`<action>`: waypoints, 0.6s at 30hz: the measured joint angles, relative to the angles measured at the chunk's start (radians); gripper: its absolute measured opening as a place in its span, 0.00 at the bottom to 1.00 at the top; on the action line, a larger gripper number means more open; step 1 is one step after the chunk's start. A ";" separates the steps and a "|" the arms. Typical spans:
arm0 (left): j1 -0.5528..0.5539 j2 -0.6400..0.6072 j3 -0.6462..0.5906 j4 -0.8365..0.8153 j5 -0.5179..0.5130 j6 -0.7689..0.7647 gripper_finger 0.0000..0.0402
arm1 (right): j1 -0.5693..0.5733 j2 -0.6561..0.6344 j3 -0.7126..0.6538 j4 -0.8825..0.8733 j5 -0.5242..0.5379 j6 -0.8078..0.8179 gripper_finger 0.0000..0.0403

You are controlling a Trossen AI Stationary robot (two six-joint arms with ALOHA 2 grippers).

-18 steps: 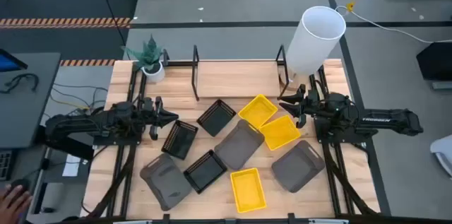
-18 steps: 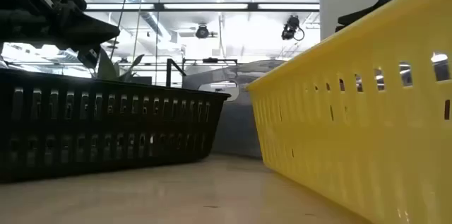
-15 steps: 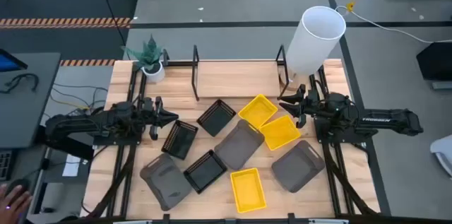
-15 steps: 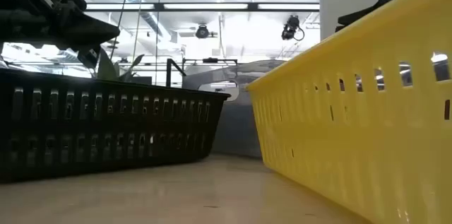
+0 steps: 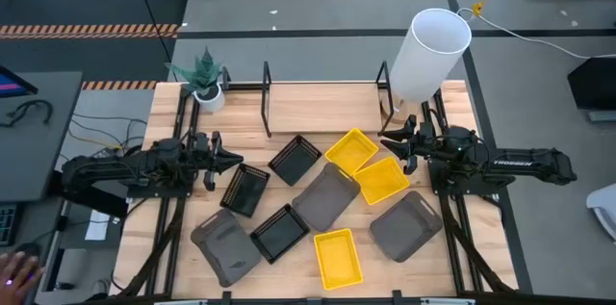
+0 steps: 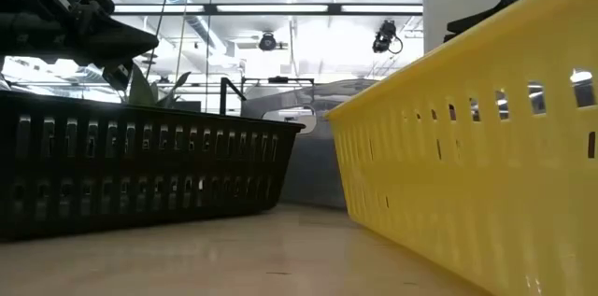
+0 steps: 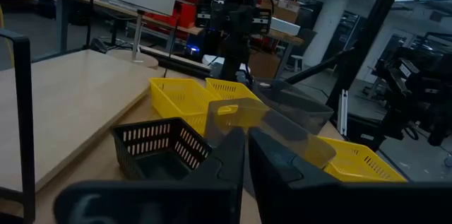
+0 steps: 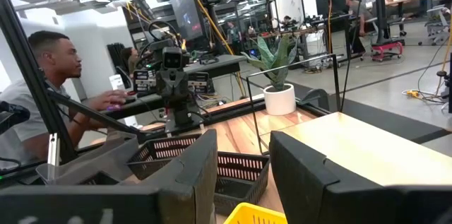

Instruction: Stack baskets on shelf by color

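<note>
On the pale wood counter (image 5: pixel 168 238), seen from above, nine baskets lie scattered around its middle. The shelf (image 5: pixel 322 108) runs along the 12 o'clock edge, bare between its black uprights. A potted plant (image 5: pixel 205 82) stands at about 10 o'clock, and a tall white cylinder (image 5: pixel 428 55) rises at about 1 o'clock. Grey floor with a striped strip surrounds the counter; the right wrist view looks into a workshop where a person (image 8: pixel 42 104) sits at a bench.

Three yellow baskets (image 5: pixel 351 150) lie right of centre and toward 6 o'clock. Three black slatted baskets (image 5: pixel 295 160) lie left of centre. Three dark grey baskets (image 5: pixel 325 196) lie at the centre, at 5 o'clock and at 7 o'clock.

The left hand (image 5: pixel 234 160) waits at 9 o'clock, its fingers pressed together with nothing between them, just beside a black basket. The right hand (image 5: pixel 387 140) sits at 3 o'clock, its fingers parted about halfway and empty, tips above the edge of a yellow basket.
</note>
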 joint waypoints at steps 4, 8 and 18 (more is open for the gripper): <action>0.000 0.000 0.000 0.000 0.000 0.000 0.09 | 0.000 0.000 0.000 0.000 0.000 0.000 0.34; 0.000 0.000 0.000 0.000 0.000 0.000 0.09 | 0.000 0.000 0.000 0.000 0.000 0.000 0.34; 0.000 0.000 0.000 0.000 0.000 0.000 0.07 | 0.000 0.000 0.000 0.000 0.000 0.000 0.34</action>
